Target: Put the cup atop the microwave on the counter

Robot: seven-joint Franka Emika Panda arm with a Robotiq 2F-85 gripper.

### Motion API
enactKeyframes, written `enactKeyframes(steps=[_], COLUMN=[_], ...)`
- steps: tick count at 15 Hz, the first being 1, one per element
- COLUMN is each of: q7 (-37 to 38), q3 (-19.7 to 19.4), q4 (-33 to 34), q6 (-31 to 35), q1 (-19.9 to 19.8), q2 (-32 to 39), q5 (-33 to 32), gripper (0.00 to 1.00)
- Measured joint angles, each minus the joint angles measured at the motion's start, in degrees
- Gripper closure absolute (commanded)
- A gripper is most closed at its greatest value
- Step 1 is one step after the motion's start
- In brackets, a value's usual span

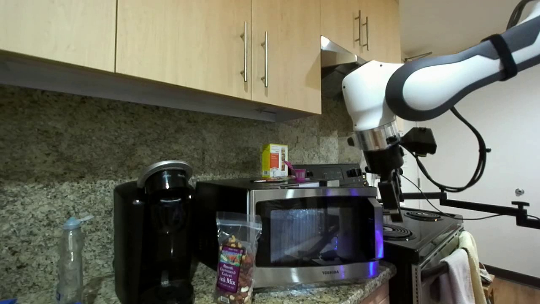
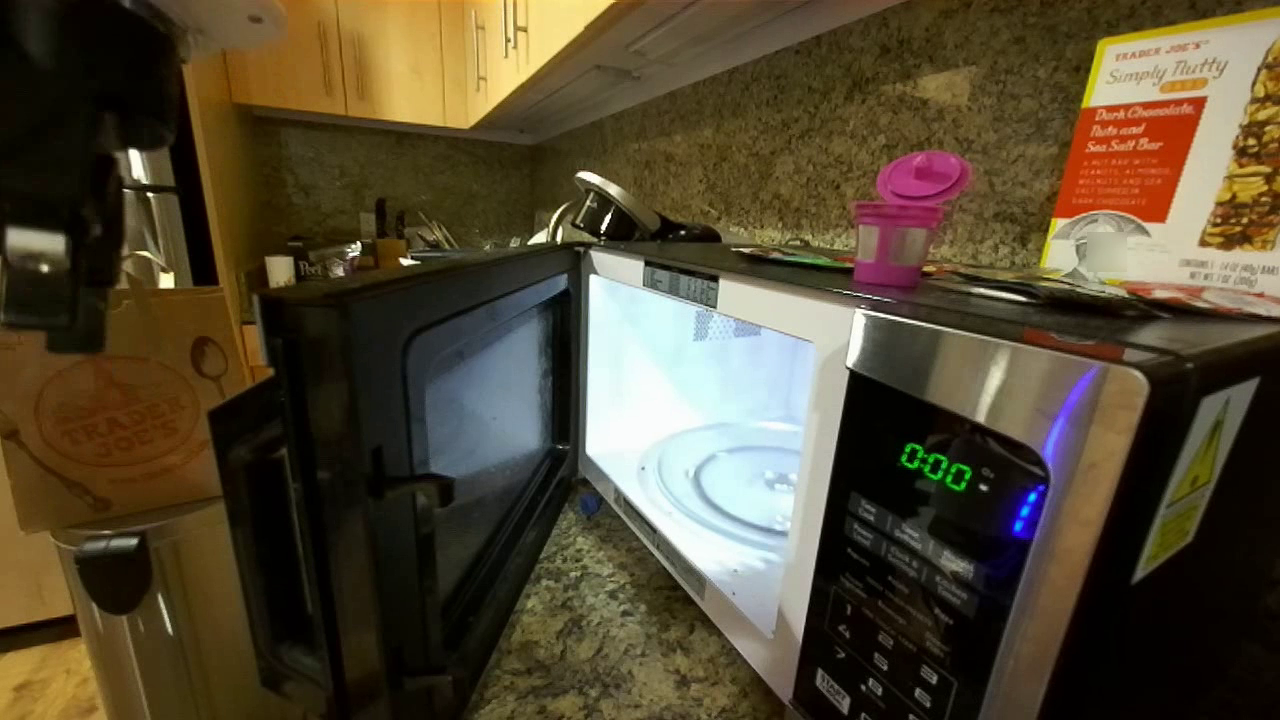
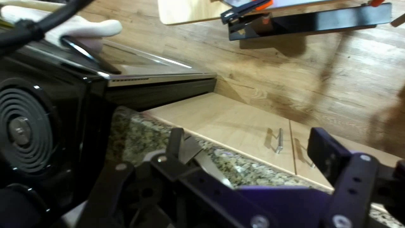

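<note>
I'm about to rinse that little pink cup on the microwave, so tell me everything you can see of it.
The cup is small and magenta-pink, apparently plastic, with pale mesh-like panels in its sides, a projecting rim and a solid pink base. Its round lid is open, tilted up above the rim. It stands upright on the black top of the microwave, near the front edge. Flat packets lie close by; whether any touches it is unclear. Its inside is hidden.

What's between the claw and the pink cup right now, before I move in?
In an exterior view, the microwave's top edge lies between the claw and the pink cup.
</note>
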Motion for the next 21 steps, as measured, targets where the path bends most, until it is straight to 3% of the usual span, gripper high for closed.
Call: enactKeyframes(steps=[5, 9, 11, 21], q7=[-4.55, -6.93, -7.15, -7.67], q3=[-1.13, -1.47, -2.21, -3.43], q4=[9.20, 18.08, 21.29, 21.91], q6=[-1.17, 0.38, 1.58, 3.48], q1=[-0.30, -0.07, 0.23, 0.35], q2=[-1.41, 0.21, 1.70, 1.92], q5=[-12.40, -17.82, -18.15, -18.58], gripper=[0.00, 0.00, 0.00, 0.00])
